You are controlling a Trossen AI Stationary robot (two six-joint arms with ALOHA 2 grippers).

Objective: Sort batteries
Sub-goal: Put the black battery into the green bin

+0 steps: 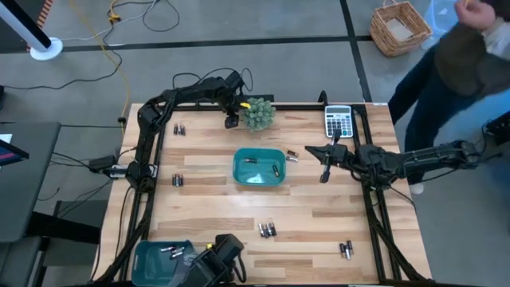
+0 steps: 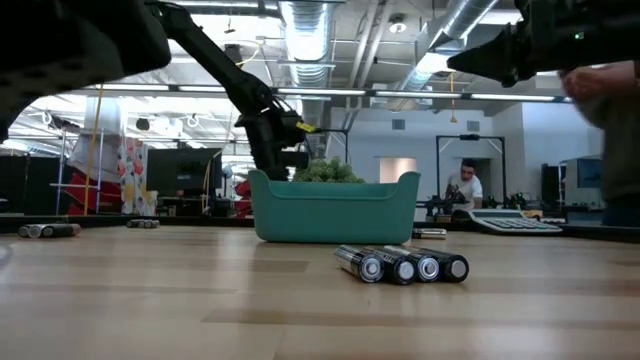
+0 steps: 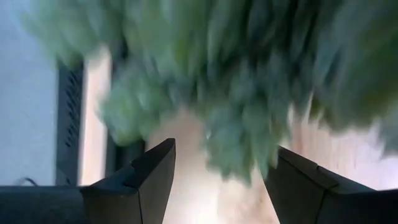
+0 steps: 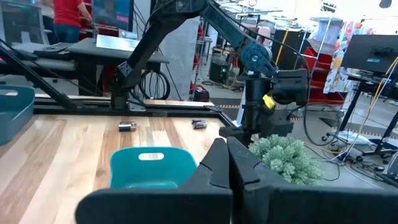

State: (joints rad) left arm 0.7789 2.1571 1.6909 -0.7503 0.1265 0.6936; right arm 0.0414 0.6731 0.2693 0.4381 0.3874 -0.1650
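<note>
On the near left corner of the light wooden slatted table [image 1: 239, 207], a teal plastic tray [image 1: 151, 257] is seen with a few small dark cylindrical batteries [image 1: 169, 251] lying in it. Further small groups of batteries are scattered over the near part of the table: one cluster of four [image 2: 403, 265] near the middle and another pair toward the near right. At the centre of the table a second teal plastic tray [image 1: 259, 168] is placed, with two cells inside it; two loose cells lie just beside its right rim. Other pairs are seen along the left side of the table.

The right gripper [image 1: 324, 173] is held to the right of the centre tray, its fingers pressed together and pinching nothing. A grey calculator [image 1: 338, 122] lies at the far right edge.

At the far edge, the left gripper [image 1: 232, 122] is positioned just left of a green bushy artificial plant [image 1: 258, 113], its fingers [image 3: 152, 177] spread apart with nothing between them.
</note>
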